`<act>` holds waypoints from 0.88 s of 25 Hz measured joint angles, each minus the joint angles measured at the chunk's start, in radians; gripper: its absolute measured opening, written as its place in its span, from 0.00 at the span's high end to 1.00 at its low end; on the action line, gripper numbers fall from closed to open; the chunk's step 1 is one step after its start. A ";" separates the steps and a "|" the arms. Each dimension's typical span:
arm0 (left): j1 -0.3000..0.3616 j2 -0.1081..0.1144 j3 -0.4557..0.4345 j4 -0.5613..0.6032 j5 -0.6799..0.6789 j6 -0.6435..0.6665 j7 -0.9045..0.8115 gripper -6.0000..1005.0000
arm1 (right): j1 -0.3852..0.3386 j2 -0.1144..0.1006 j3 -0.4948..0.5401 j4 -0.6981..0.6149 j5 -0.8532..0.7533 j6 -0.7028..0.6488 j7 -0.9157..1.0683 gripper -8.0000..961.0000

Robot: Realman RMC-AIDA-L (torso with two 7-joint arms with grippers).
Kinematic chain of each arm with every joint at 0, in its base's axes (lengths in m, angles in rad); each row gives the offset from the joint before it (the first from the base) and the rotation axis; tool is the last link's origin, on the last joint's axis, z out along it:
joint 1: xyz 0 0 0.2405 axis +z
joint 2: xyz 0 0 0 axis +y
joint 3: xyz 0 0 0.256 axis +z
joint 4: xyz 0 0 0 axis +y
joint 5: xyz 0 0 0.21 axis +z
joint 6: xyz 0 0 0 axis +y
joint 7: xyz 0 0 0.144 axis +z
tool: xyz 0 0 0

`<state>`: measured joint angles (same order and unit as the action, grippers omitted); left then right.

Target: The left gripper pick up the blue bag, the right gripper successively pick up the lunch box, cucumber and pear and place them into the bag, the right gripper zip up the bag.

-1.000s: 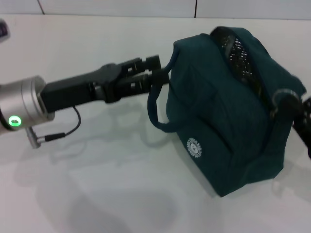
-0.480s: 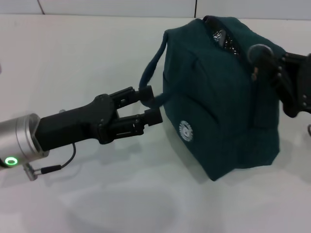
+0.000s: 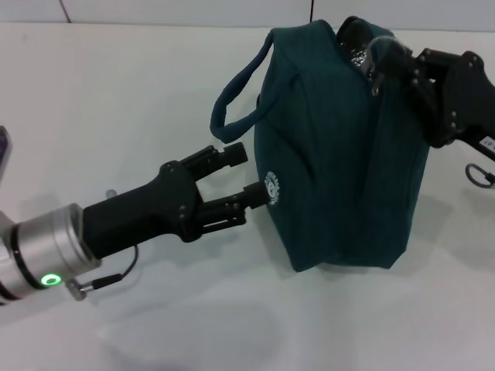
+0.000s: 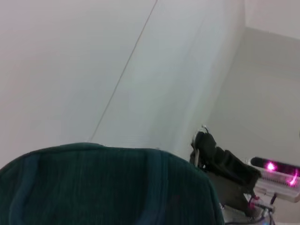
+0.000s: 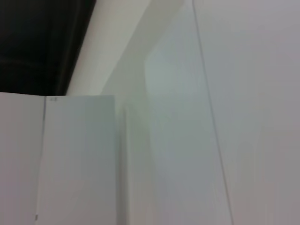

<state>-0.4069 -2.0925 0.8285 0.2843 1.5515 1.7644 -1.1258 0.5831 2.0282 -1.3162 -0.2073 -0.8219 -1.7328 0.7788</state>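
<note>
The blue bag (image 3: 340, 147) stands upright on the white table, and its teal fabric (image 4: 108, 187) fills the near edge of the left wrist view. My left gripper (image 3: 241, 176) is open beside the bag's left face, one fingertip next to the white logo (image 3: 271, 185). The looped handle (image 3: 232, 100) hangs free above it. My right gripper (image 3: 390, 58) sits at the bag's top far corner, shut on the zipper's end, with the pull showing just below its fingers. A short gap shows foil lining (image 3: 356, 45). The lunch box, cucumber and pear are out of view.
White table (image 3: 139, 93) lies all around the bag, with a wall seam at the back. A loop of black cable hangs under the right arm. The right wrist view shows pale wall panels (image 5: 187, 140) and a large dark shape in the upper left corner.
My left gripper let go of the handle, opened and dropped toward me. The bag swung upright and shifted left. My right gripper rose along the zipper to the bag's top.
</note>
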 joint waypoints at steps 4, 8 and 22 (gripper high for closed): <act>-0.031 -0.005 0.006 -0.065 -0.009 -0.031 0.078 0.16 | 0.004 0.000 -0.009 0.000 0.027 0.019 0.000 0.98; -0.093 -0.009 0.006 -0.150 -0.009 -0.080 0.139 0.18 | 0.012 0.000 -0.013 0.000 0.031 0.042 -0.002 0.98; -0.150 -0.014 0.002 -0.236 -0.093 -0.169 0.193 0.22 | 0.069 0.000 -0.035 -0.007 0.034 0.085 -0.007 0.98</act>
<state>-0.5565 -2.1068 0.8301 0.0481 1.4588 1.5956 -0.9331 0.6518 2.0278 -1.3516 -0.2143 -0.7884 -1.6473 0.7715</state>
